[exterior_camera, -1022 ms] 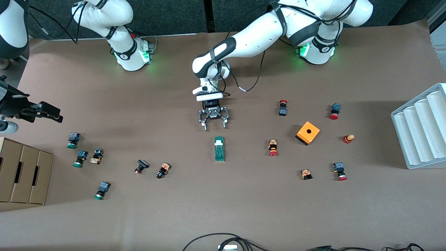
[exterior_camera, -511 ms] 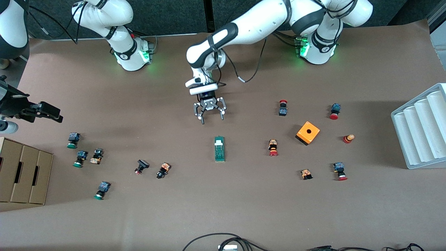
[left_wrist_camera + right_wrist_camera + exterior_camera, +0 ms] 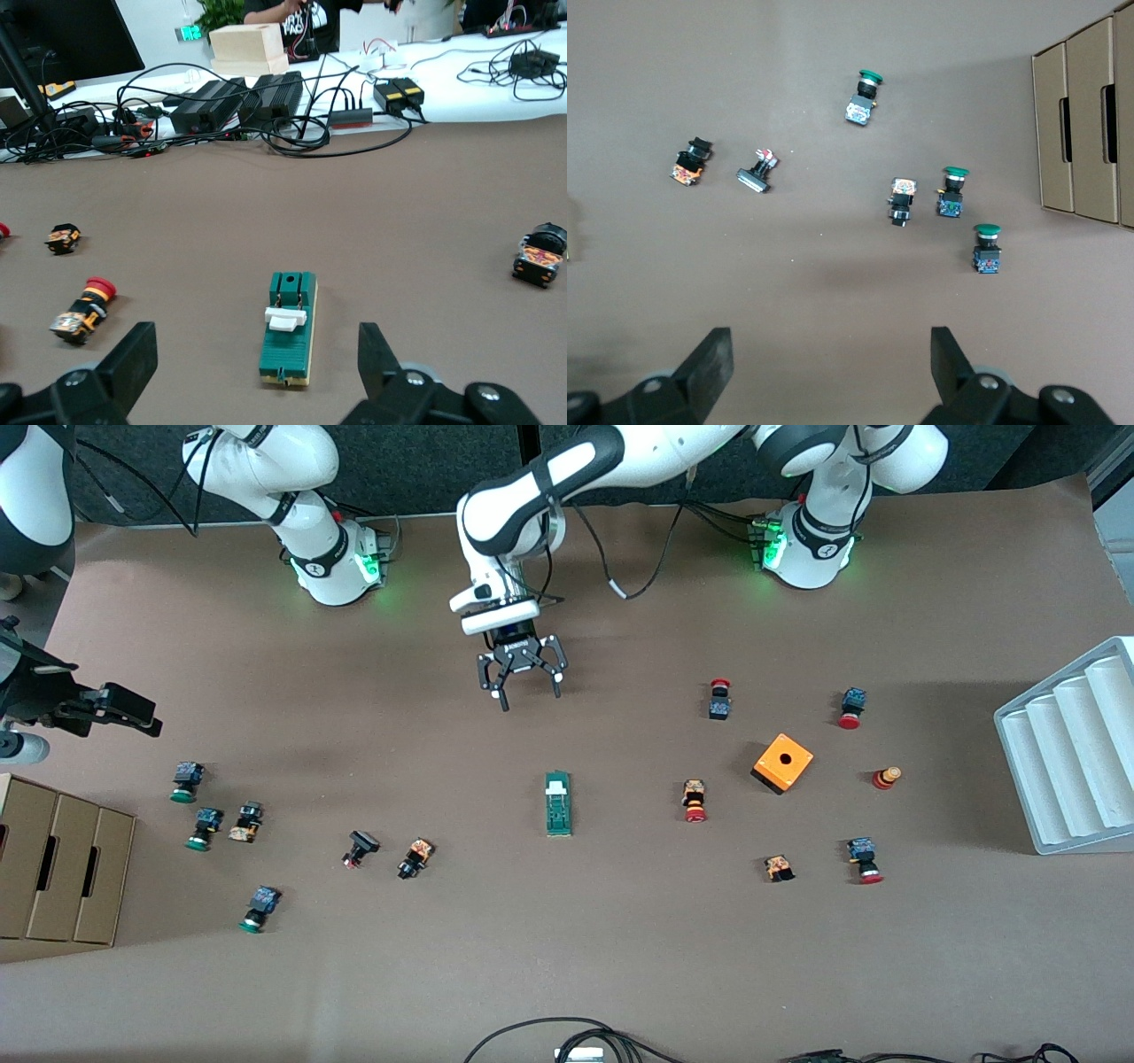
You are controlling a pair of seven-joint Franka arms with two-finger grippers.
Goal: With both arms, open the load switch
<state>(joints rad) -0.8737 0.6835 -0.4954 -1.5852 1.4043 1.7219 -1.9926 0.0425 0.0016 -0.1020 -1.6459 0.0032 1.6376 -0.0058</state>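
Observation:
The load switch (image 3: 558, 803) lies flat in the middle of the table, a narrow dark-green block with a white piece at the end toward the robots' bases. In the left wrist view the load switch (image 3: 288, 341) lies apart from the fingers. My left gripper (image 3: 530, 696) hangs open and empty over the bare mat between the switch and the bases. The left gripper (image 3: 255, 335) has wide jaws. My right gripper (image 3: 133, 714) waits open at the right arm's end of the table, high over green-capped buttons. The right gripper (image 3: 831, 354) holds nothing.
An orange cube box (image 3: 783, 763) and red-capped buttons (image 3: 695, 801) lie toward the left arm's end, beside a white ridged tray (image 3: 1072, 753). Green-capped buttons (image 3: 204, 828) and cardboard boxes (image 3: 58, 864) sit at the right arm's end. Cables (image 3: 567, 1036) lie at the front edge.
The left arm has drawn back toward the bases, carrying its open gripper away from the load switch. The switch and the right arm have not moved.

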